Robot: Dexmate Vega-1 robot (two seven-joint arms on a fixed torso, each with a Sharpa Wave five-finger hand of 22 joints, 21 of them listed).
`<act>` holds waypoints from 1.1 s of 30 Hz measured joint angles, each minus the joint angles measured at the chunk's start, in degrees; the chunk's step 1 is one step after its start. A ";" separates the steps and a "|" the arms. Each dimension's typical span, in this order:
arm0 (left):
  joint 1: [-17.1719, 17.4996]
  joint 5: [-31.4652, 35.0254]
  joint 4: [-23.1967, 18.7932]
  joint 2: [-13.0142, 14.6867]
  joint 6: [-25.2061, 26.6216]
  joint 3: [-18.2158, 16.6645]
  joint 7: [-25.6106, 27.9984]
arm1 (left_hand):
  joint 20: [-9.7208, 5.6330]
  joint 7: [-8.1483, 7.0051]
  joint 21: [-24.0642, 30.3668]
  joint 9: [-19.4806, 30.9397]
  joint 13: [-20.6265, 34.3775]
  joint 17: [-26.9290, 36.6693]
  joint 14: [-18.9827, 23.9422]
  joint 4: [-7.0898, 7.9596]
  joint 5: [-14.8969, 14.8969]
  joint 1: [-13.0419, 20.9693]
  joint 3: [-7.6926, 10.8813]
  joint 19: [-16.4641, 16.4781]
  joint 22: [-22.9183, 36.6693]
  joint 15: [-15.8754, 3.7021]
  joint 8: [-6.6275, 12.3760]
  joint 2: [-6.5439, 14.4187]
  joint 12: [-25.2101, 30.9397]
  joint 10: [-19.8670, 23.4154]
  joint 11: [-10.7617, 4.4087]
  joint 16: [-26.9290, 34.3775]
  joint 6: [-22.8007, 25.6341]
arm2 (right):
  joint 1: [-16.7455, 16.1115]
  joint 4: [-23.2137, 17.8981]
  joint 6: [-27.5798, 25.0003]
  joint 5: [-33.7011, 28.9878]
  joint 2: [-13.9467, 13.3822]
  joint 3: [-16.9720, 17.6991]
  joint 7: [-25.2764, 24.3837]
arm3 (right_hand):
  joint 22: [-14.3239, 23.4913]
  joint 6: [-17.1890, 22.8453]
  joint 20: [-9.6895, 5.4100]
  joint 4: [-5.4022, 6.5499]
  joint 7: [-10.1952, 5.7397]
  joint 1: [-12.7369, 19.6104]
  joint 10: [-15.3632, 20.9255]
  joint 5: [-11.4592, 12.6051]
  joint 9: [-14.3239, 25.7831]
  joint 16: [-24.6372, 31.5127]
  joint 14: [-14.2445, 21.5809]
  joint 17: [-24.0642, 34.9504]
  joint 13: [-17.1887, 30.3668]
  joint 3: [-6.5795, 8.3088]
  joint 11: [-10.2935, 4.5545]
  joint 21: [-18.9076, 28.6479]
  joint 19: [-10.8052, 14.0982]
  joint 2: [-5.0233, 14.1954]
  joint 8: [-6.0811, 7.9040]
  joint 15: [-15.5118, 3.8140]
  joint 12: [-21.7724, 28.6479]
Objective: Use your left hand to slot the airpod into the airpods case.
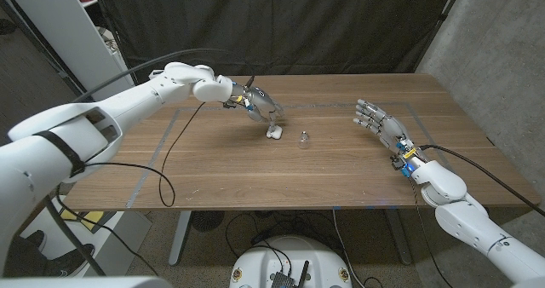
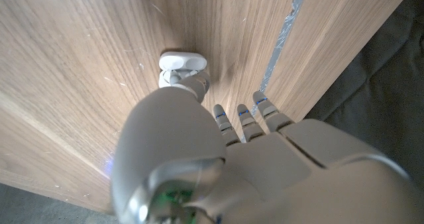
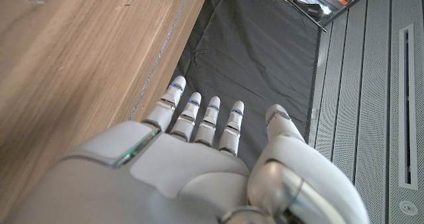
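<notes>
Honestly, my worry was tipping the airpods case (image 1: 272,133) if my left hand (image 1: 258,104) pressed down off-centre. That hand hovered over the case with fingers curled down; I couldn't tell whether it gripped anything. A small clear object lay just beside the case. My right hand (image 1: 381,123) waited, fingers spread wide, holding nothing.

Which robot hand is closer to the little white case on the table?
The left robot hand. Its fingers are right at the airpods case, seemingly touching it. The right robot hand waits open, far across the table.
</notes>
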 measured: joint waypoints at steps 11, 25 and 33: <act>-0.20 1.20 2.85 -1.56 1.01 0.87 2.42 | -0.08 -0.05 0.44 -0.17 0.00 -0.27 0.43 0.24 -0.46 -1.06 0.24 0.52 0.00 0.00 -0.89 0.00 0.00 0.00 0.00 0.10 -0.57 | 0.02 0.40 -0.02 0.08 0.40 -0.10 -0.21 | 0.00 0.00 0.00 0.00 0.00 -0.23 0.00 0.00 0.00 0.00 0.00 0.00 0.00 0.00 0.00 0.00 0.00 -0.23 0.00 0.00 0.00; -2.05 -0.51 7.94 -3.64 -0.97 2.39 5.74 | -0.49 0.12 1.21 -0.62 0.01 -0.27 2.28 0.63 -0.45 -2.27 0.64 1.56 -0.01 -0.20 -1.33 0.29 0.46 1.58 0.30 0.61 -1.34 | 0.00 0.54 -0.02 0.02 0.63 -0.10 -0.84 | 0.00 0.00 0.00 0.00 0.00 -0.23 0.00 0.00 0.00 0.00 0.00 0.00 0.00 0.00 0.00 0.00 0.00 -0.23 0.00 0.00 0.00; -2.75 -1.58 9.55 -4.41 -1.80 3.24 6.29 | -0.80 0.12 1.41 -0.71 0.01 -0.27 2.59 0.71 -0.45 -2.73 0.72 1.86 0.27 0.10 -1.33 0.16 0.46 1.69 0.41 0.72 -1.34 | -0.13 0.71 0.12 0.01 0.81 -0.01 -0.96 | 0.00 0.00 0.00 0.00 0.00 -0.23 0.00 0.00 0.00 0.00 0.00 0.00 0.00 0.00 0.00 0.00 0.00 -0.23 0.00 0.00 0.00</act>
